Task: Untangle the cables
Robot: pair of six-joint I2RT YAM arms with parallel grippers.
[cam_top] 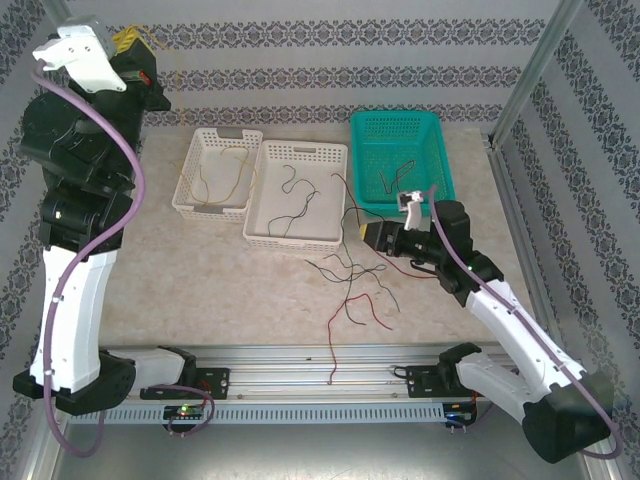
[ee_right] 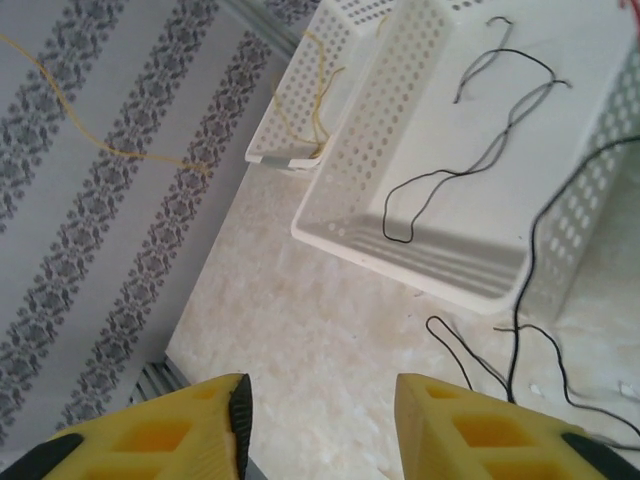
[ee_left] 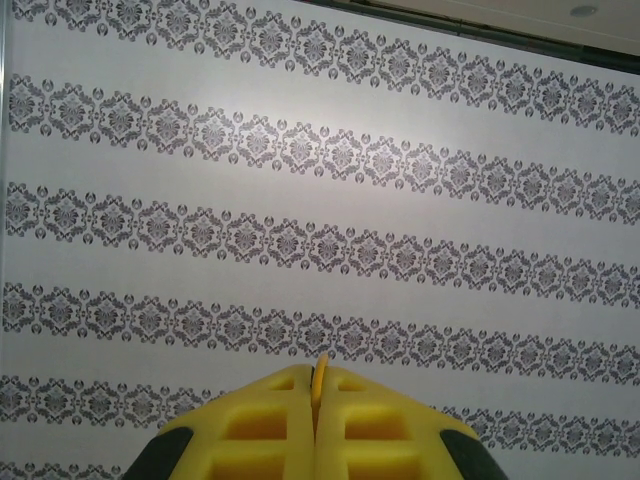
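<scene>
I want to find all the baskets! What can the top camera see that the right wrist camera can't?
Top camera: the green basket, the red cable on the table, and the left gripper raised high. Right wrist camera: a close look at the right gripper, open and empty. Both: the big white basket with black cables inside, and the small white basket next to it.
</scene>
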